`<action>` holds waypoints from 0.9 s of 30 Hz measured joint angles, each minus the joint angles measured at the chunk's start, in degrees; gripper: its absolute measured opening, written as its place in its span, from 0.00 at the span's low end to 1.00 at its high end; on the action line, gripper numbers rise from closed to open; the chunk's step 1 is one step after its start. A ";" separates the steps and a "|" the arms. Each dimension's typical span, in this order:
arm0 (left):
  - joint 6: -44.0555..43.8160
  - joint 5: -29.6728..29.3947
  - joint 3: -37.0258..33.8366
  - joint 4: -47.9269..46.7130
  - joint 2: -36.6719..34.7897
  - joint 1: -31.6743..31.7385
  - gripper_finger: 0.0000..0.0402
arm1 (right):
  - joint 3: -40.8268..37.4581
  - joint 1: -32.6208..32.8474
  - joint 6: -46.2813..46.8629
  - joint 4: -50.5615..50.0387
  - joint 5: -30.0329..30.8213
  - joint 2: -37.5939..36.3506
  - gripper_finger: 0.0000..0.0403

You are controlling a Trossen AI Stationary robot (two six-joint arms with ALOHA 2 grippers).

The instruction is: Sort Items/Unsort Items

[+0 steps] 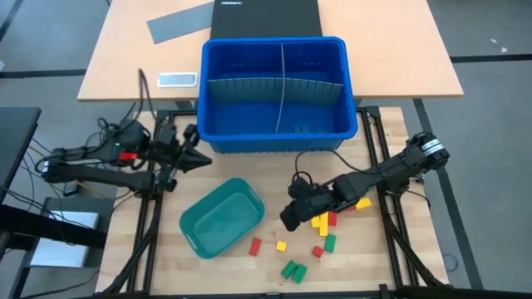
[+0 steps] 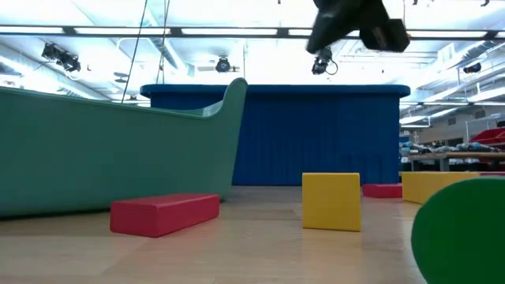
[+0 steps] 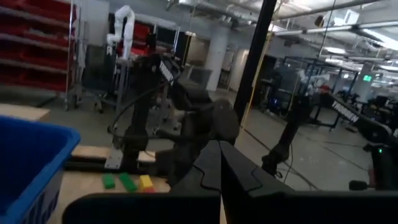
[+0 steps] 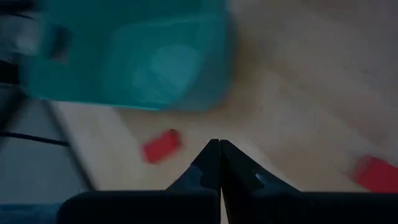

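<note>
Right end effector (image 4: 219, 144) closed, empty, above the counter (image 1: 249, 274) near scattered blocks (image 1: 322, 235). Low view alone shows yellow block (image 2: 331, 202) standing upright. Left end effector (image 1: 202, 159) closed beside blue bin (image 1: 274, 141).

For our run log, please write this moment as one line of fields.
left hand: shut, moving beside blue bin | right hand: shut, empty, above table | blocks: loose on table | teal tray: empty

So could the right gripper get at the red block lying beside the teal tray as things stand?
Probably yes: the right gripper, shut and empty, hangs above the table close to the red block, with bare wood between them and the teal tray off to one side.
</note>
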 joint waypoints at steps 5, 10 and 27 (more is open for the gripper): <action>1.42 0.71 0.11 -3.45 -3.97 0.04 0.00 | 11.73 -0.46 2.18 -15.48 -1.81 7.09 0.00; 1.47 0.96 0.06 -4.91 -5.51 0.04 0.00 | 21.46 0.21 4.61 -21.24 -3.86 13.68 0.01; 1.50 -3.32 0.06 -15.97 -7.83 0.04 0.01 | 27.18 1.15 15.62 -31.42 -10.91 19.95 0.18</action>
